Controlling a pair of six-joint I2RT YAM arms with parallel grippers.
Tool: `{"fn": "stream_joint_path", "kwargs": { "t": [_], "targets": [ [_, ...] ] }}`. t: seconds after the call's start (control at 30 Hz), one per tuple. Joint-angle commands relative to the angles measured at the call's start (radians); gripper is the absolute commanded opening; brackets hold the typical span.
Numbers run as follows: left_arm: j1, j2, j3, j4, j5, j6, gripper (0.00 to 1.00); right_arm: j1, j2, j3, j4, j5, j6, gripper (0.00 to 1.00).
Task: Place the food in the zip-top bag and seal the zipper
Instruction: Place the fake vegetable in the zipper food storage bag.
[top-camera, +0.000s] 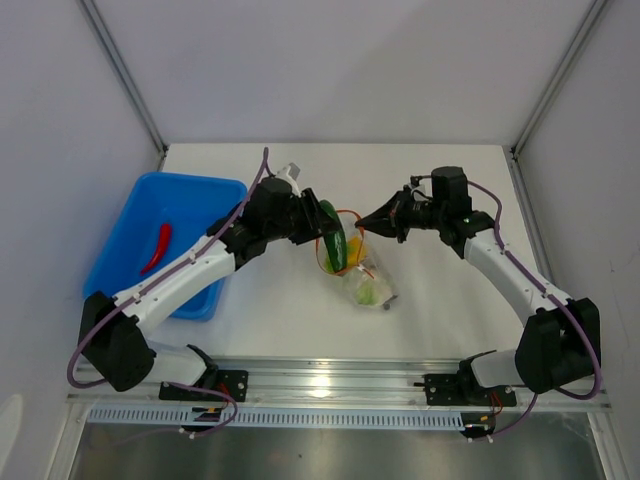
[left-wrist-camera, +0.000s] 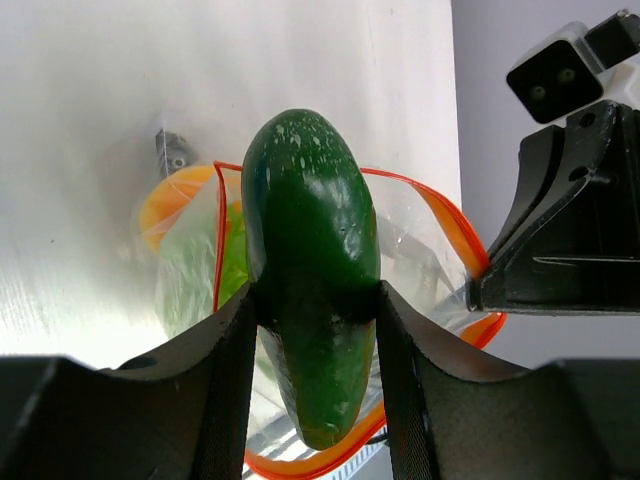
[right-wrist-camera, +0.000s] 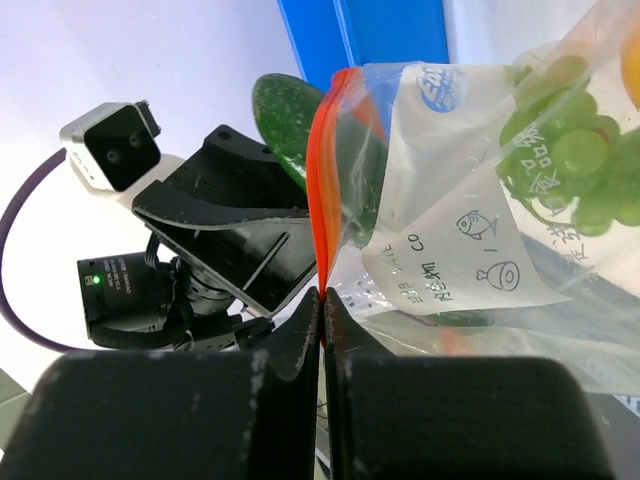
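My left gripper is shut on the dark green cucumber and holds it in the open mouth of the zip-top bag, ringed by the orange-red zipper. My right gripper is shut on the zipper and holds the bag's mouth up. Inside the bag lie the green grape bunch, the white-green leafy vegetable and the orange-yellow piece. The red chili lies in the blue tray. In the top view the left gripper and right gripper flank the cucumber.
The blue plastic tray stands at the left of the white table. A metal rail runs along the near edge. White walls and slanted frame bars close the back.
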Motion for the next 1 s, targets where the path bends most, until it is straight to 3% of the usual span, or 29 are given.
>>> {"fn": "stream_joint_path", "kwargs": {
  "t": [0.0, 0.3, 0.5, 0.67, 0.97],
  "targets": [
    [-0.009, -0.018, 0.034, -0.072, 0.024, 0.013, 0.0, -0.007, -0.026, 0.005, 0.058, -0.024, 0.008, 0.0],
    [-0.009, 0.1, 0.224, -0.258, 0.24, -0.051, 0.01, -0.01, 0.003, 0.019, 0.01, -0.021, -0.06, 0.0],
    [-0.011, 0.094, 0.232, -0.278, 0.193, -0.086, 0.01, -0.002, 0.006, 0.028, 0.014, -0.013, -0.057, 0.0],
    [-0.012, 0.004, 0.148, -0.14, 0.104, -0.094, 0.01, 0.003, 0.003, 0.028, 0.01, -0.007, -0.057, 0.0],
    [0.028, 0.073, 0.195, -0.22, 0.423, -0.226, 0.01, -0.002, 0.0, 0.04, -0.035, 0.003, -0.112, 0.0]
  ]
}}
